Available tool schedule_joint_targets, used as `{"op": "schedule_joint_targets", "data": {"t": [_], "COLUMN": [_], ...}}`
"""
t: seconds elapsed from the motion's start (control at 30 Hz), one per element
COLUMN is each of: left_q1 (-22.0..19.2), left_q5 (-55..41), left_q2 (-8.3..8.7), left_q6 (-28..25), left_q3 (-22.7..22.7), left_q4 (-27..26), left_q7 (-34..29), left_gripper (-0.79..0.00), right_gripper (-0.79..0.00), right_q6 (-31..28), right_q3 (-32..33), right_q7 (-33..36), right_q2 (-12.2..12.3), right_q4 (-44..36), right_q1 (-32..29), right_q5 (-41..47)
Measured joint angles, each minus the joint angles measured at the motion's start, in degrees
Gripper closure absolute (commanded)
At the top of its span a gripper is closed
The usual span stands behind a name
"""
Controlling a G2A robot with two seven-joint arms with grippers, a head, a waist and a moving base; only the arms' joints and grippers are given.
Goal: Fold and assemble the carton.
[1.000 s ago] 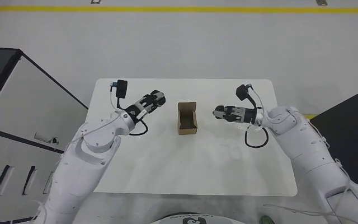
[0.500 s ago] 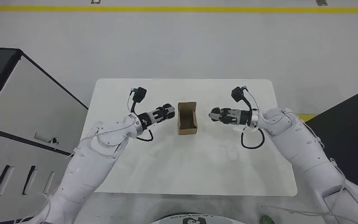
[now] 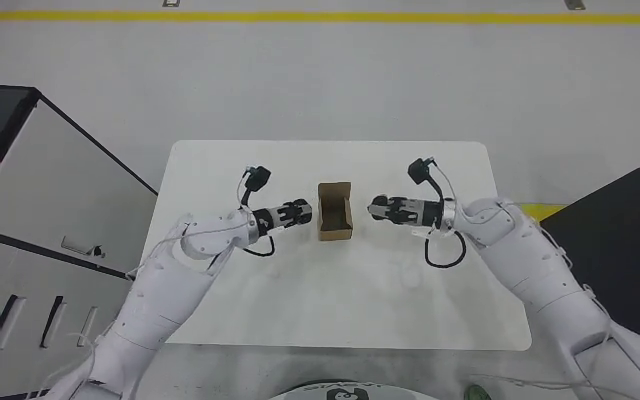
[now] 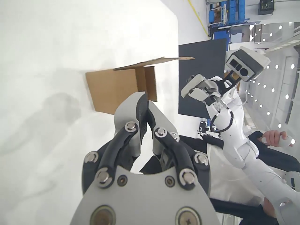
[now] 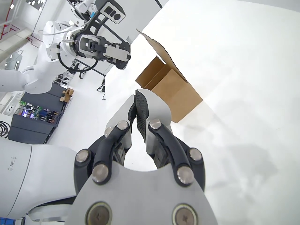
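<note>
One brown carton [image 3: 335, 210] mid-table [image 3: 420, 300], open-topped, one flap standing up. Flanked by left gripper [image 3: 303, 211] and right gripper [image 3: 374, 208], both pinched closed on nothing, near its side walls. Probably light, thin-walled, easily creased or shoved; best pinched at a flap edge.

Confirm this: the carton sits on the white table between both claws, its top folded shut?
No. The carton sits on the white table between the left claw and right claw, but its top is open, one flap raised, per the right wrist view.
</note>
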Motion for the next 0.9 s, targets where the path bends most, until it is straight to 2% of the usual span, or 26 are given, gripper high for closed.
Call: {"op": "schedule_joint_targets", "data": {"t": [0.17,0.4,0.6,0.9], "left_q1": [-2.98,-2.58,-3.74,-3.88], "left_q5": [1.23,1.38,0.50,-2.23], "left_q2": [-1.13,-1.22,-2.13,-2.59], "left_q6": [1.08,0.82,-0.35,-3.73], "left_q3": [3.08,3.30,5.10,4.84], "left_q4": [5.21,5.67,8.37,8.72], "left_q7": [3.69,4.22,5.05,4.24], "left_gripper": [0.000,0.000,0.000,0.000], "right_gripper": [0.000,0.000,0.000,0.000], "right_q6": [1.85,1.90,5.08,10.03], "right_q3": [-2.39,-2.52,-3.18,-5.48], "right_q7": [2.42,2.40,-0.91,-5.47], "right_q2": [-1.17,-1.27,-1.91,-3.96], "right_q4": [2.19,2.52,0.93,1.06], "right_q1": [1.58,1.82,0.96,3.04], "right_q5": [2.24,2.27,0.02,-4.52]}}
